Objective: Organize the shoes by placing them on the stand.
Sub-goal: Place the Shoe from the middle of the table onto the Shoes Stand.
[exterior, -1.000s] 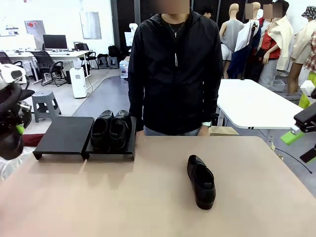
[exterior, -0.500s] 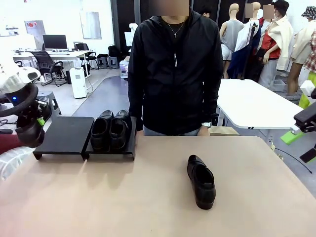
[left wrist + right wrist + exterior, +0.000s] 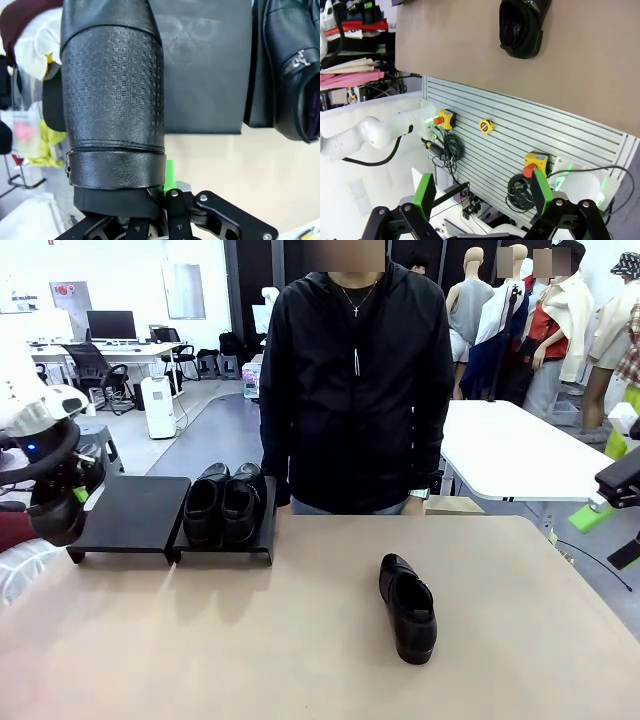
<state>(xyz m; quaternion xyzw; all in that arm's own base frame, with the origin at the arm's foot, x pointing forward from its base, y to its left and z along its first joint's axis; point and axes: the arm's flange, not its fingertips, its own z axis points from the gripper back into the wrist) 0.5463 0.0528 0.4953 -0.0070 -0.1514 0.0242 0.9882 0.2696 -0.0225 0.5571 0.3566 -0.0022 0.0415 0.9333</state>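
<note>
My left gripper (image 3: pixel 167 200) is shut on a black shoe (image 3: pixel 112 95) with a textured upper, held just left of the stand's bare left platform (image 3: pixel 205 75). In the front view that held shoe (image 3: pixel 55 518) hangs at the table's left edge beside the stand (image 3: pixel 130 512). Two shoes (image 3: pixel 222 502) sit side by side on the right platform. A single shoe (image 3: pixel 407 607) lies on the table right of centre, and it also appears at the top of the right wrist view (image 3: pixel 525 25). My right gripper (image 3: pixel 482 192) is open, off the table's right side (image 3: pixel 610 502).
A person in a black jacket (image 3: pixel 355 380) stands at the far edge, just to the right of the stand. The tan table (image 3: pixel 250 640) has free room in front. A slatted wall with cables (image 3: pixel 510 145) runs below the table edge in the right wrist view.
My left arm has swung down and rightward with the shoe, from the left edge to beside the stand's left platform. The right arm and the other shoes have not moved.
</note>
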